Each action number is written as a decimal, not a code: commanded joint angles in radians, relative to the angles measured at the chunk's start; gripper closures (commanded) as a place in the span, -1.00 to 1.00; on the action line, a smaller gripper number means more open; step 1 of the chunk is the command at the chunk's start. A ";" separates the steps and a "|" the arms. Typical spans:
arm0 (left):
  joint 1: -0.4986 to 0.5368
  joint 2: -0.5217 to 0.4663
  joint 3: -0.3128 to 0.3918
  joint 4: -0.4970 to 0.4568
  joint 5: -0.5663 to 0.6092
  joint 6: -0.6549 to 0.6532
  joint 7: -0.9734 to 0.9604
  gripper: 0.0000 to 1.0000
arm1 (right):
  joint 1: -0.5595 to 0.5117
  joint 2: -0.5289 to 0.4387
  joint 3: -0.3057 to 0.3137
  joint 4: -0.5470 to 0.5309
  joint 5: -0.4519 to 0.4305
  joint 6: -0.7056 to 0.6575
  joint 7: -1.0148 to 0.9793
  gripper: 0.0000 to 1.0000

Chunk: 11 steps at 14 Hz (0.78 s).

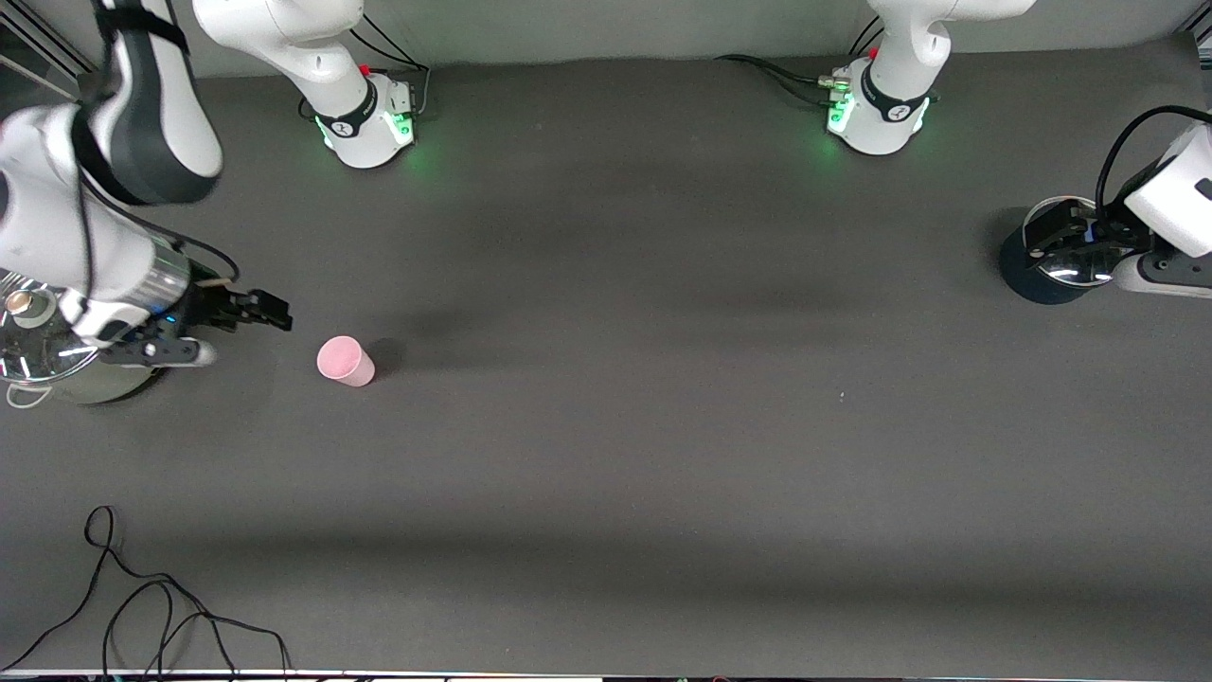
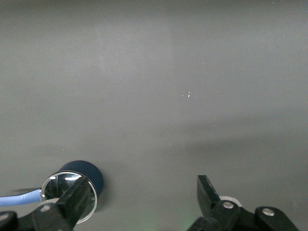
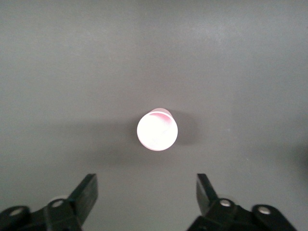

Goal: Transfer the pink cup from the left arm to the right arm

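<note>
- Pink cup [image 1: 345,361] stands upright on the table [image 1: 644,426], toward the right arm's end, held by nothing
- Right tool [image 1: 248,317] released, fingers spread, well above the table
- Left tool [image 2: 144,204] spread wide, empty, apparently over a dark blue pot [image 1: 1042,270]

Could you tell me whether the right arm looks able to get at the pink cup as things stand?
Probably yes: the right gripper is open high above the table, and the pink cup stands alone on the table with nothing between them.
</note>
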State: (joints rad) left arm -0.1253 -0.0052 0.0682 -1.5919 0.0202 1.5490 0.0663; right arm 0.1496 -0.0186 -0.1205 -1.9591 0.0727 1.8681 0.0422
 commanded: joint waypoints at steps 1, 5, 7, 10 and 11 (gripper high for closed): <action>-0.023 -0.016 0.024 -0.022 0.014 0.019 -0.003 -0.99 | 0.008 0.000 -0.002 0.144 -0.025 -0.151 0.012 -0.99; 0.068 -0.016 -0.051 -0.020 0.011 0.020 -0.003 -0.99 | 0.008 -0.003 -0.004 0.291 -0.064 -0.314 0.013 -0.99; 0.087 -0.015 -0.076 -0.019 0.009 0.020 -0.003 -0.99 | 0.007 -0.001 -0.004 0.347 -0.062 -0.378 0.015 -0.99; 0.087 -0.016 -0.076 -0.019 0.004 0.020 0.013 -0.99 | 0.007 -0.001 -0.005 0.350 -0.064 -0.403 0.016 -0.99; 0.089 -0.016 -0.074 -0.020 0.003 0.020 0.027 -0.99 | 0.007 0.002 -0.005 0.350 -0.064 -0.403 0.016 -0.99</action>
State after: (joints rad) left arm -0.0506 -0.0048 0.0053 -1.5927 0.0200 1.5525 0.0705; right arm 0.1497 -0.0338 -0.1217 -1.6306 0.0312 1.4855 0.0439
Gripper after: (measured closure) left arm 0.004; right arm 0.000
